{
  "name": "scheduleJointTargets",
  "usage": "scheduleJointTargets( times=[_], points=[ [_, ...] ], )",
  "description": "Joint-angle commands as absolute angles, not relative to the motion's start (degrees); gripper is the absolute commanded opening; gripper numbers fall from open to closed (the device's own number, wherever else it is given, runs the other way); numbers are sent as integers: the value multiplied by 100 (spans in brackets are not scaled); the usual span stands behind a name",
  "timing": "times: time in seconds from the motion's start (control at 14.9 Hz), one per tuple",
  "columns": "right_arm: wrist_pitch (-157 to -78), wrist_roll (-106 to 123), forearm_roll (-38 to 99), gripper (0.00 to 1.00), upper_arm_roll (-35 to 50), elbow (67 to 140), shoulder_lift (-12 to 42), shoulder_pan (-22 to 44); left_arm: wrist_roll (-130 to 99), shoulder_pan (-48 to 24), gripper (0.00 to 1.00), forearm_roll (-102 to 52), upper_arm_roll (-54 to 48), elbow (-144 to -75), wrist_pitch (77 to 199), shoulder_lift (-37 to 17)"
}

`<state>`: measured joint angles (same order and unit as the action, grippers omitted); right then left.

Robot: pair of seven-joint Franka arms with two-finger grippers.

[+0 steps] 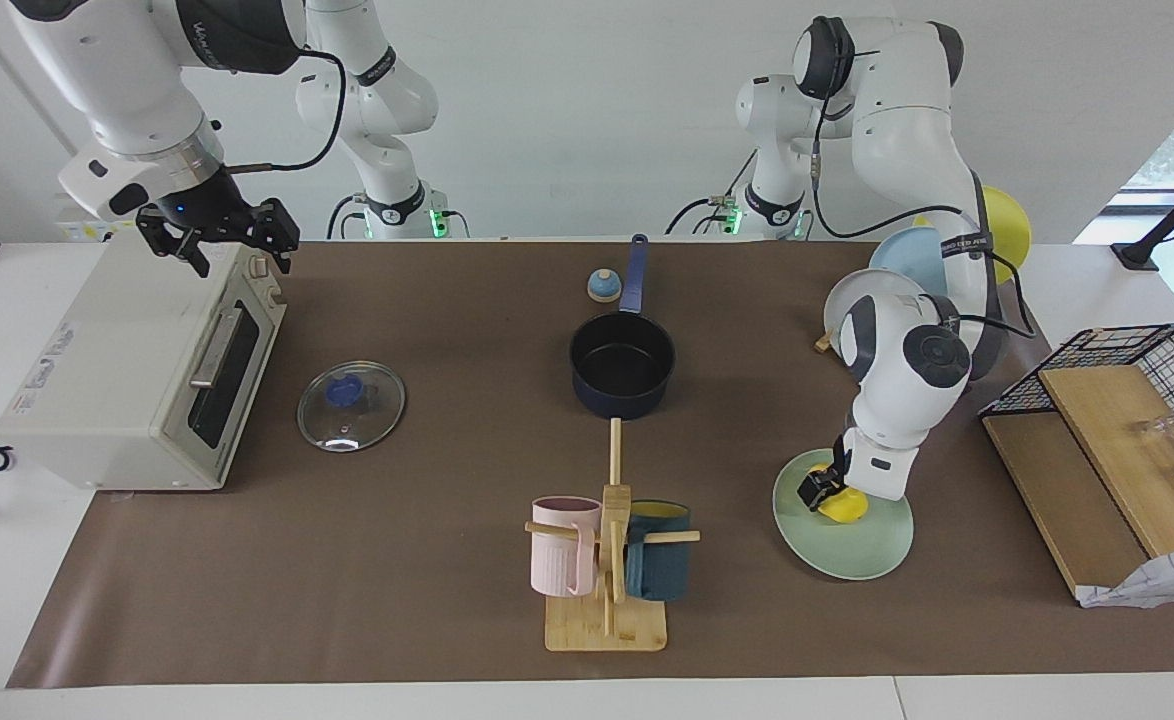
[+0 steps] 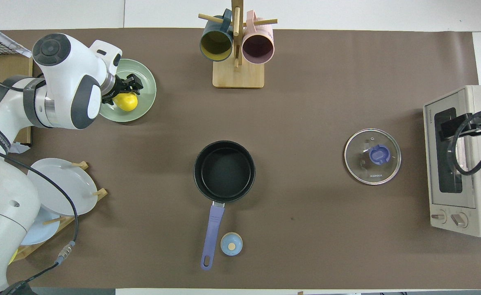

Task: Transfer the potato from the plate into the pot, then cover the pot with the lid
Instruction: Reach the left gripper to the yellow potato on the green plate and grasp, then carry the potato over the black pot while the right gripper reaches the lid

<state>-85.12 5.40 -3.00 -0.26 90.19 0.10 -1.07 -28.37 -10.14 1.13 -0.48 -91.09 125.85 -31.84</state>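
Left end effector (image 1: 832,493) is down on the mint plate (image 1: 872,555), fingers either side of the yellow potato (image 1: 844,506), can't tell if they're clamped. Right end effector (image 1: 217,236) hangs spread apart over the toaster oven (image 1: 137,380). Brown mat covers the white surface (image 1: 7,600), with pot (image 1: 622,365) mid-mat, lid (image 1: 351,405) beside the oven, white wall
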Motion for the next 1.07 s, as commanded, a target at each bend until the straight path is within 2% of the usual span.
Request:
scheduleJointTargets(
  times=[0.0,0.07,0.27,0.47,0.6,0.87,1.0],
  points=[
    [-8429,501,-211,100,-44,9018,-9,-114,-2936,-1020,21,264,9,-9211,12595,-3085],
    [-8429,501,-211,100,-44,9018,-9,-114,-2918,-1020,0,264,9,-9133,12508,-3085],
    [-8429,501,-211,100,-44,9018,-9,-114,-2909,-1020,0,193,-17,-8649,11841,-2911],
    [-8429,501,-220,100,-44,9018,-9,-114,-2909,-1098,0,123,-61,-8701,11077,-2103],
    [-8429,501,-211,100,-44,9018,-9,-114,-3005,-1448,0,88,-123,-8806,10453,-1585],
    [-8429,501,-211,100,-44,9018,-9,-114,-3970,-2440,0,9,-141,-9657,10178,-512],
    [-8429,501,-211,100,-44,9018,-9,-114,-4296,-2994,0,-35,-141,-10262,10457,-204]
  ],
)
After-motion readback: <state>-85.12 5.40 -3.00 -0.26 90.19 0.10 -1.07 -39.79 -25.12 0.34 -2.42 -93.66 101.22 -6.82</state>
